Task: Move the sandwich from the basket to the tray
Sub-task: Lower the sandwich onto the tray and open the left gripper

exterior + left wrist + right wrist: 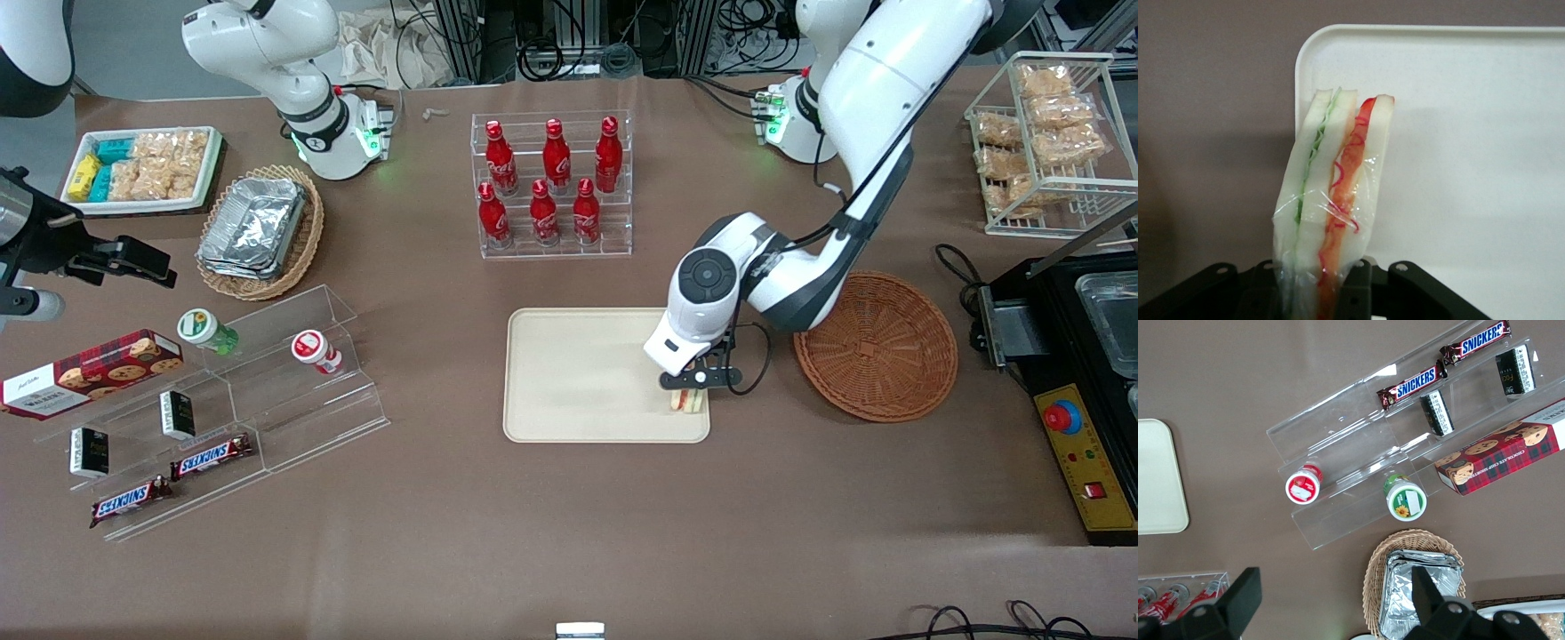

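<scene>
Claw (689, 391) grips sandwich (1331, 200) over tray (578, 373) corner.

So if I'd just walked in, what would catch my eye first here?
Probably the white arm bent low over the tray, its gripper shut on a wrapped sandwich at the tray's corner nearest the basket, which sits beside the tray. Next, the red bottles in a clear rack, farther from the front camera than the tray.
</scene>
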You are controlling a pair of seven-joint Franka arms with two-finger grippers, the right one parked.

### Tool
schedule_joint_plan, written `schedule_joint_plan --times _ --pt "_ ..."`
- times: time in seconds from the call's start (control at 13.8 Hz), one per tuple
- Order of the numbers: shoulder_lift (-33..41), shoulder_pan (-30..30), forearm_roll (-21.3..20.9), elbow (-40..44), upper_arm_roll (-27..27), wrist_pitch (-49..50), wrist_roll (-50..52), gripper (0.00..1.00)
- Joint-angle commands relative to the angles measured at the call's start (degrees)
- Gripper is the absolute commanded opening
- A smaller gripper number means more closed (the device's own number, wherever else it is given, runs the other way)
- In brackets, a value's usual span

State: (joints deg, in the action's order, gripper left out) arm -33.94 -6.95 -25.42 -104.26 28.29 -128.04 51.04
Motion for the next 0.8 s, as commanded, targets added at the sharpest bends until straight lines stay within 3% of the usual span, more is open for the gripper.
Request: schedule_joint_plan --times 0.0,0.29,0.36,0.43,0.51,0.72 --pt "-4.0 -0.6 -4.7 3.4 0.1 0.0 5.5 0.00" --pt "-4.6 -0.7 -4.8 3.4 0.1 -0.1 5.4 0.00" --pt "-4.6 -0.7 -4.8 3.4 0.1 -0.1 4.8 0.28" --pt "-4.6 -0.6 -4.9 3.4 0.1 -0.1 4.6 0.88" --pt "-4.6 -0.6 -4.9 3.4 0.1 -0.1 4.6 1.00" --pt "-3.3 -0.5 -4.7 3.2 0.5 0.2 5.2 1.00"
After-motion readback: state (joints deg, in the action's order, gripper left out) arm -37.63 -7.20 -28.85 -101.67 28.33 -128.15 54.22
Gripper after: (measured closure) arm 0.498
